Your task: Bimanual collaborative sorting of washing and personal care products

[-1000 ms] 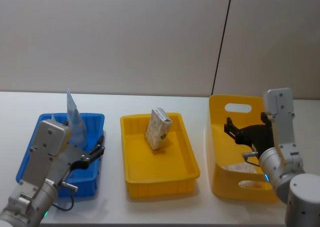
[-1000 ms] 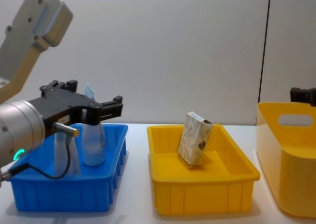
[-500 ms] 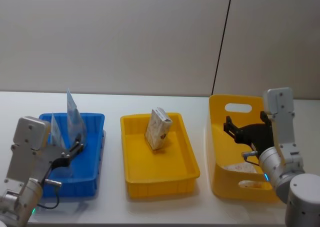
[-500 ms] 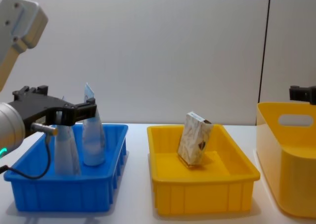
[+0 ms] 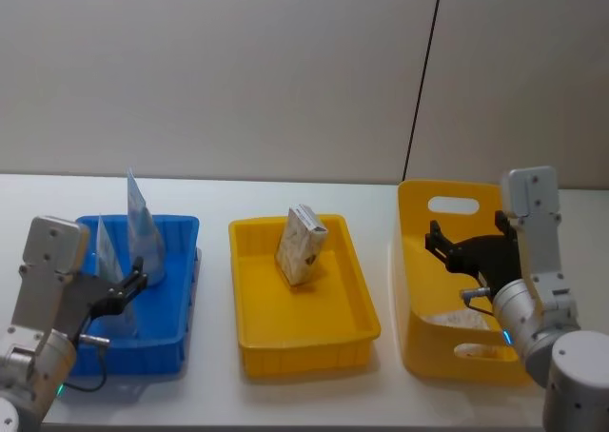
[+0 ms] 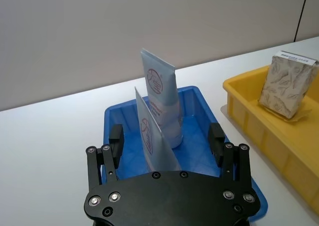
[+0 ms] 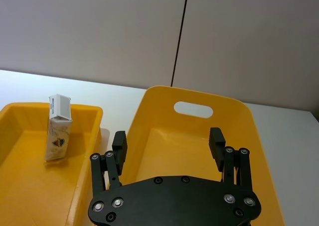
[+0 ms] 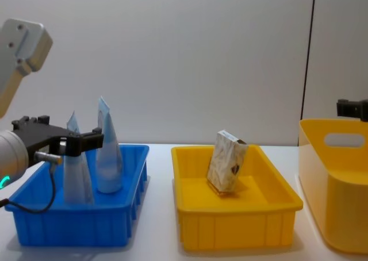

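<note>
No readable text; tube (image 6: 163,99), carton (image 6: 288,86) prints too small.

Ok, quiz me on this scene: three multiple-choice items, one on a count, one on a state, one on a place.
1. How many tubes stand in the blue bin?
A. one
B. two
C. four

2. The left tool is:
A. open
B. shut on a tube
C. shut on the carton

3. Where is the carton?
A. in the blue bin
B. held by the left tool
C. in the yellow tray

Answers:
1 B: two tubes stand upright in the bin, one nearer and one behind it.
2 A: its fingers stand wide apart on either side of the nearer tube.
3 C: the carton leans inside the yellow tray, apart from both tools.
</note>
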`<action>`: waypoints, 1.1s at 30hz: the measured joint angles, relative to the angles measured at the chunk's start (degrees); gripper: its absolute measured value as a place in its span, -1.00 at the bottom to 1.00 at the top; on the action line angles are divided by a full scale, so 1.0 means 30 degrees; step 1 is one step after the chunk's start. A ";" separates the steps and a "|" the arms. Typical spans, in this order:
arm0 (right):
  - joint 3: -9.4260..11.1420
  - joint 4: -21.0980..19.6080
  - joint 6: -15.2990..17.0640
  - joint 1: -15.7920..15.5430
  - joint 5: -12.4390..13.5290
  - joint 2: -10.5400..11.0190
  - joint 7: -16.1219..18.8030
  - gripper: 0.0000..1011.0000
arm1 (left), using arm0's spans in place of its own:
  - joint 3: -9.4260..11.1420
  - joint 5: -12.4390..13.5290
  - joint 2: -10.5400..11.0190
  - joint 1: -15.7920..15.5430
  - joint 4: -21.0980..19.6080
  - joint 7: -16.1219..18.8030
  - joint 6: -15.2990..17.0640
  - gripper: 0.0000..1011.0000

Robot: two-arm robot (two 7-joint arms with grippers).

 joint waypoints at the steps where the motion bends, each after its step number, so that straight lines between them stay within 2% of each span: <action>1: 0.0000 0.0000 -0.0003 0.0000 0.0001 0.0001 0.0001 0.99 | 0.0000 -0.0019 -0.0083 -0.0202 0.0304 -0.0098 0.0042 0.98; 17: 0.0000 -0.0002 -0.0022 0.0000 0.0001 0.0001 0.0003 0.99 | -0.0017 -0.0185 -0.0973 -0.1900 0.3172 -0.0854 0.0367 0.98; 28: 0.0000 0.0001 -0.0021 0.0000 0.0002 0.0000 0.0000 0.99 | -0.0103 -0.0160 -0.1465 -0.2642 0.4744 -0.0985 0.0477 0.98; 33: 0.0000 0.0001 -0.0021 0.0000 0.0001 0.0001 -0.0001 0.99 | -0.0126 -0.0073 -0.1587 -0.2866 0.5265 -0.1075 0.0482 0.83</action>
